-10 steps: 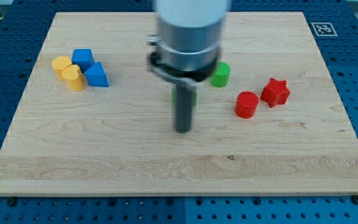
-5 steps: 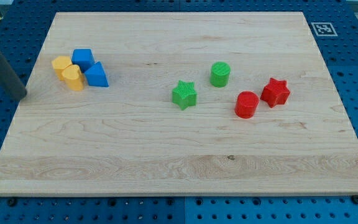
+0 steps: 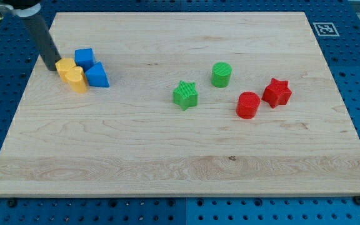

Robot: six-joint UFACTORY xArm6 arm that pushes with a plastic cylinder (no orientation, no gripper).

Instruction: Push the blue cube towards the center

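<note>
The blue cube [image 3: 84, 58] sits near the board's upper left, touching a blue triangular block [image 3: 97, 75] below it and a yellow block [image 3: 64, 65] to its left. A second yellow, heart-like block [image 3: 75, 79] lies just below that one. My tip [image 3: 50, 65] is at the left edge of the upper yellow block, touching or nearly touching it, about 50 px left of the blue cube. The rod slants up to the view's top left.
A green star [image 3: 185, 95] and a green cylinder [image 3: 221, 74] lie near the board's middle. A red cylinder [image 3: 248, 104] and a red star [image 3: 276, 92] lie to their right. A marker tag [image 3: 324, 29] is at the top right corner.
My tip went from the board's middle to off the left edge, then up and right to the yellow block. The blocks look almost unmoved.
</note>
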